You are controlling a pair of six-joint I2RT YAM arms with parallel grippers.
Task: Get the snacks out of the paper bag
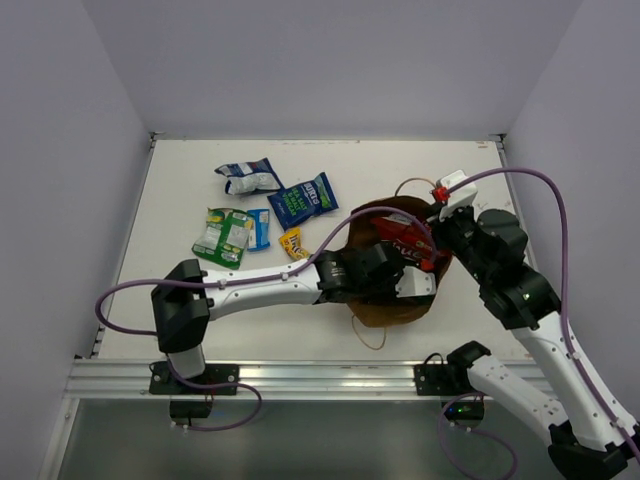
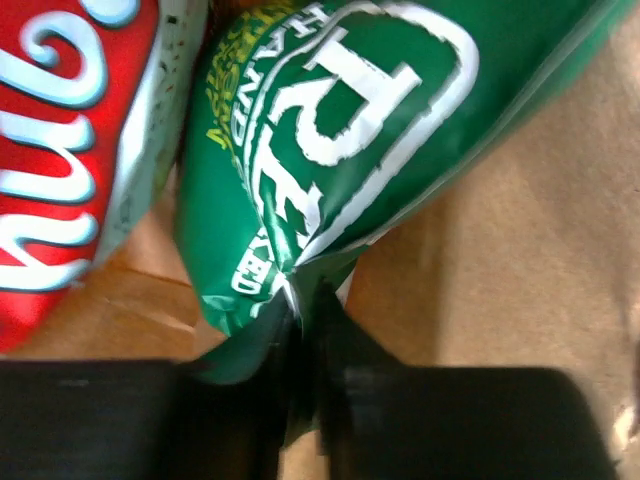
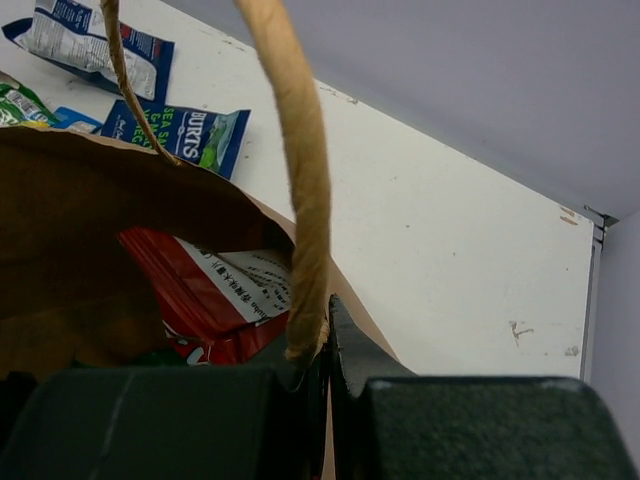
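Bag rim in right pincer (image 3: 322,345), wrist view only

Your white desk, walled in on three sides.
You see a white desk (image 1: 420,165) with pale grey walls (image 1: 330,60) rising from its far, left and right edges. A silver metal rail (image 1: 300,378) runs along the near edge, and small dark scuffs (image 3: 520,330) mark the top near the right edge.

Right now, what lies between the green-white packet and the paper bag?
In the top view, a small blue packet and a small yellow packet lie between the green-white packet and the paper bag.
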